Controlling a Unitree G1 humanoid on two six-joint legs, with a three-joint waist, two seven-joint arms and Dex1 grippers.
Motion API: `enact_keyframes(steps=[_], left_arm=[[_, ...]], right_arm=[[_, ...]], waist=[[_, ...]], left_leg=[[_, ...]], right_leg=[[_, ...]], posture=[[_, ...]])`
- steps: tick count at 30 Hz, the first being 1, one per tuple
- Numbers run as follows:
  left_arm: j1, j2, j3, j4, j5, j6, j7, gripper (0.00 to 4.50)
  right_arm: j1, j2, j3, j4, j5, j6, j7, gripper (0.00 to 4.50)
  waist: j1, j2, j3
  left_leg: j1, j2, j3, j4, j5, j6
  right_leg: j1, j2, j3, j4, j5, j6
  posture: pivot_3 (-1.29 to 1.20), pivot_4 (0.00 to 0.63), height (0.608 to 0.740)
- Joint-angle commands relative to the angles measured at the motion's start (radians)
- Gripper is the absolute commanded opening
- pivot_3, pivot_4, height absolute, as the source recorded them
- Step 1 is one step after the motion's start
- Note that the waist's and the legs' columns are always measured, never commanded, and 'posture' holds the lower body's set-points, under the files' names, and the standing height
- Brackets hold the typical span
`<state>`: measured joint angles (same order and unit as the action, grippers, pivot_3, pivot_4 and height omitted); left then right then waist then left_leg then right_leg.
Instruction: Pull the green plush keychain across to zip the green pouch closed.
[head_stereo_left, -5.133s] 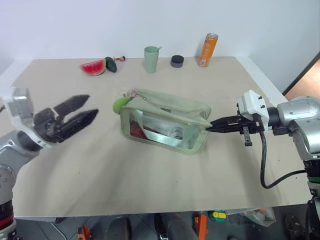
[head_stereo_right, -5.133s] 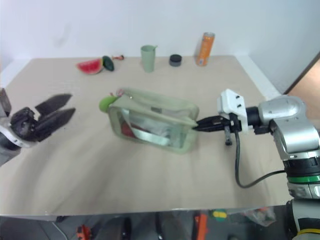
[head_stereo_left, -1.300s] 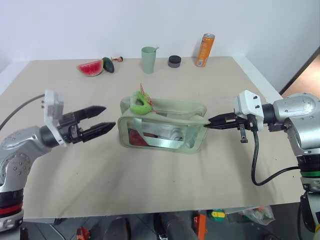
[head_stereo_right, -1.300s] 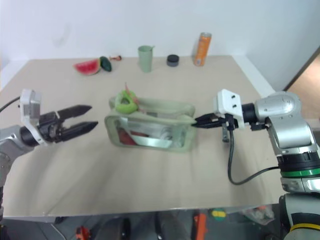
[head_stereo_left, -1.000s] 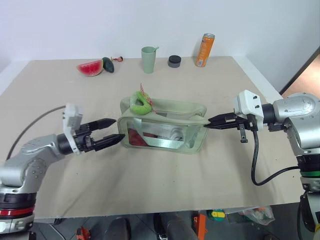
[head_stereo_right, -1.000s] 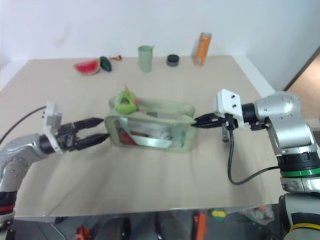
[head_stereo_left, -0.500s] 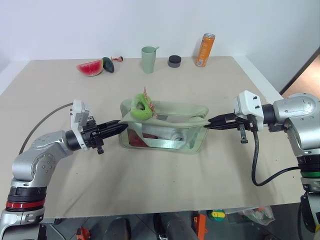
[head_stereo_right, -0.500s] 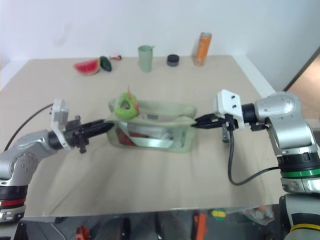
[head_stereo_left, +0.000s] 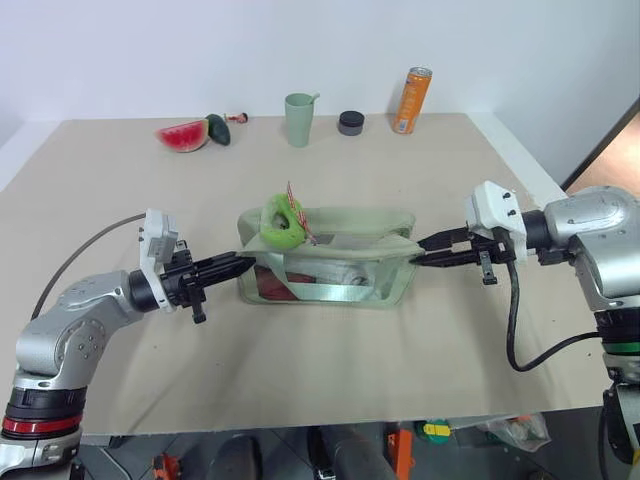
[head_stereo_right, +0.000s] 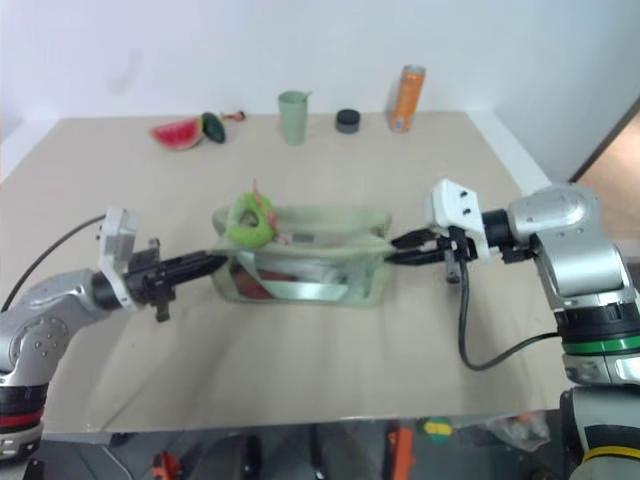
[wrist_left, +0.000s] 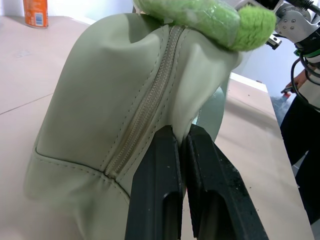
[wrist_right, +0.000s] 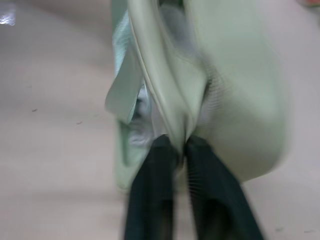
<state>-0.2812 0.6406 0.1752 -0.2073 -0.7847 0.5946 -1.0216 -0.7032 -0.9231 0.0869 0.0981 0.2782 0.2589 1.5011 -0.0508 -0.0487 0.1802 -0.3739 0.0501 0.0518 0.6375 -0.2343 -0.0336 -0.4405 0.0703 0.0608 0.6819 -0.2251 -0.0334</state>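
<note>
Two pincers meet the green pouch (head_stereo_left: 330, 258) from opposite ends at the centre of the frame. The left pincer (head_stereo_left: 245, 264) has its fingers (wrist_left: 155, 190) pressed together, pinching a fold of fabric at the pouch's left end beside the zipper (wrist_left: 145, 112). The right pincer (head_stereo_left: 420, 251) is at the pouch's right end with a fold of fabric between its fingers (wrist_right: 150, 200); whether they are clamped tight on it I cannot tell. The green plush keychain (head_stereo_left: 281, 219) sits on top of the pouch near its left end, with its thin red cord (head_stereo_left: 292, 192) sticking up. Along the far edge of the worktop (head_stereo_left: 300, 370), in the upper part of the frame, stand a watermelon slice (head_stereo_left: 185, 135), a sage-green cup (head_stereo_left: 299, 119), a dark round container (head_stereo_left: 351, 122) and an orange can (head_stereo_left: 412, 100).
</note>
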Motion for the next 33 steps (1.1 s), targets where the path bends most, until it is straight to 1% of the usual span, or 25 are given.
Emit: enact_keyframes(steps=[1,2,8,11,13,15,17,20,23,25,30,33], left_arm=[[0.022,0.002,-0.011,-0.022,0.021,-0.013,0.005,0.00],[0.027,-0.001,-0.014,-0.022,0.021,-0.013,0.007,0.00],[0.040,-0.008,-0.022,-0.024,0.012,-0.009,0.014,0.00],[0.042,-0.005,-0.021,-0.025,0.011,-0.009,0.011,0.00],[0.041,-0.003,-0.021,-0.022,0.010,-0.010,0.009,0.00],[0.040,-0.001,-0.021,-0.019,0.009,-0.011,0.006,0.00],[0.040,0.001,-0.022,-0.018,0.011,-0.012,0.004,0.00],[0.036,0.000,-0.025,-0.016,0.013,-0.015,0.002,0.00],[0.030,-0.001,-0.028,-0.014,0.016,-0.020,0.002,0.00],[0.026,-0.002,-0.026,-0.017,0.013,-0.020,0.005,0.00],[0.025,-0.004,-0.020,-0.022,0.005,-0.019,0.011,0.00],[0.025,-0.008,-0.011,-0.022,-0.003,-0.019,0.019,0.00]], right_arm=[[-0.017,-0.024,-0.015,-0.011,0.014,0.035,0.010,2.04],[-0.015,-0.026,-0.025,-0.014,0.020,0.046,0.003,2.32],[-0.010,-0.054,-0.099,-0.023,0.063,0.095,-0.021,4.48],[-0.101,-0.052,-0.182,0.009,0.142,0.172,-0.060,4.48],[-0.161,-0.025,-0.212,0.008,0.192,0.206,-0.089,4.48],[-0.194,0.024,-0.211,-0.014,0.206,0.185,-0.127,4.48],[-0.224,0.083,-0.183,-0.036,0.183,0.156,-0.185,4.48],[-0.236,0.154,-0.089,-0.067,0.075,0.046,-0.237,4.48],[-0.236,0.190,0.012,-0.057,-0.062,-0.144,-0.253,4.48],[-0.247,0.209,0.046,-0.032,-0.113,-0.250,-0.260,4.48],[-0.276,0.245,0.065,0.012,-0.140,-0.382,-0.259,4.48],[-0.285,0.264,0.086,0.008,-0.144,-0.423,-0.240,4.48]], waist=[[0.000,0.000,0.000],[0.000,0.000,0.000],[0.002,0.000,0.000],[0.000,0.001,0.001],[0.000,0.003,0.002],[0.000,0.002,0.001],[0.000,0.000,0.000],[0.001,0.000,0.000],[0.002,0.001,0.000],[0.002,0.001,0.000],[0.002,0.001,0.000],[0.002,0.001,0.000]], left_leg=[[0.000,-0.001,0.000,0.000,0.000,0.000],[0.000,-0.001,0.000,0.000,0.000,0.000],[-0.001,-0.002,0.000,0.000,0.000,0.000],[-0.001,-0.002,0.000,0.000,0.000,0.000],[0.000,-0.004,0.000,0.000,0.000,0.000],[0.000,-0.004,0.000,0.000,0.000,0.000],[0.000,-0.003,0.000,0.000,0.000,0.000],[0.000,-0.003,0.000,0.000,0.000,0.000],[-0.001,-0.002,0.000,0.000,0.000,0.000],[-0.003,-0.002,0.000,0.000,0.000,0.000],[-0.003,-0.003,0.000,0.000,-0.001,0.001],[-0.003,-0.003,0.000,0.000,-0.001,0.001]], right_leg=[[0.000,0.000,0.000,0.000,0.000,0.000],[0.000,0.000,0.000,0.000,0.000,0.000],[0.000,-0.003,0.000,0.000,0.000,0.000],[0.000,-0.003,0.001,0.000,0.000,0.000],[0.000,-0.003,0.003,0.000,0.001,0.001],[0.000,-0.003,0.003,0.000,0.001,0.001],[0.001,-0.002,0.002,0.000,0.001,0.001],[0.000,-0.002,0.002,0.000,0.001,0.001],[-0.001,-0.003,0.001,0.000,0.001,0.001],[-0.001,-0.004,0.001,0.000,0.000,0.001],[-0.001,-0.006,0.003,-0.001,-0.001,0.002],[-0.001,-0.006,0.003,-0.001,-0.001,0.002]], posture=[[0.00,0.150,0.740],[0.00,0.150,0.740],[0.00,0.150,0.740],[0.00,0.150,0.740],[0.00,0.150,0.740],[0.00,0.150,0.740],[0.00,0.150,0.740],[0.00,0.150,0.740],[0.00,0.150,0.740],[0.00,0.150,0.740],[0.00,0.150,0.740],[0.00,0.150,0.740]])
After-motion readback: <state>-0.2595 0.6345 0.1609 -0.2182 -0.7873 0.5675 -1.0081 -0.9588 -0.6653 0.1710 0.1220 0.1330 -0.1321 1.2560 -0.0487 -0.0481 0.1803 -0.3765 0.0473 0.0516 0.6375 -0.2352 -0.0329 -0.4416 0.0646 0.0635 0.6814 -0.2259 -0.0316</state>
